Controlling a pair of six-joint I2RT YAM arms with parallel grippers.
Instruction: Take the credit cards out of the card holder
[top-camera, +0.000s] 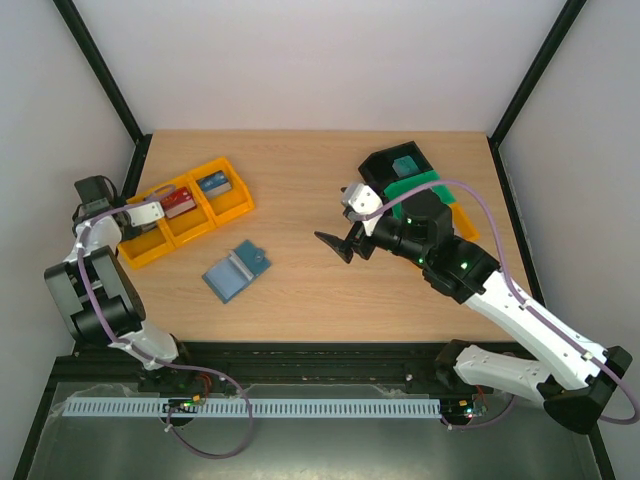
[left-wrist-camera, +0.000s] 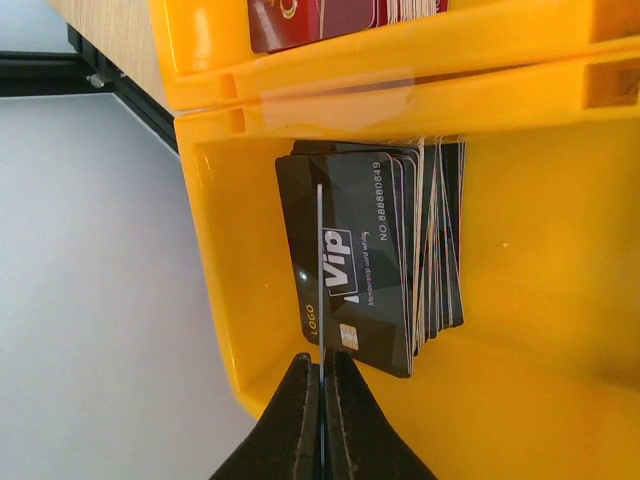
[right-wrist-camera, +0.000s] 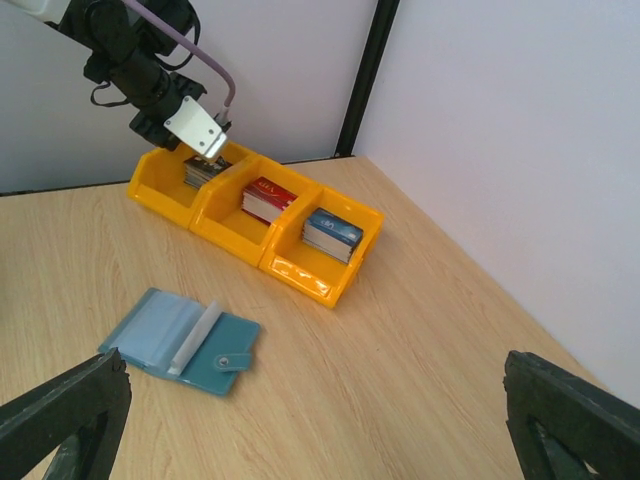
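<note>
Card holder (top-camera: 236, 270) lies open; left gripper (left-wrist-camera: 322, 375) clamps a credit card (left-wrist-camera: 319, 260) above yellow tray (left-wrist-camera: 520, 250) for deposit; right gripper (top-camera: 340, 245) spread.

The card holder (top-camera: 236, 270) is lying open and flat on the table (top-camera: 330, 200), with its pale blue pockets facing up and its teal flap (with the small closing tab) spreading to one side. One credit card (left-wrist-camera: 319, 260), seen edge-on, is hanging pinched in the left gripper (left-wrist-camera: 321, 370) over a yellow tray (left-wrist-camera: 240, 300).
</note>
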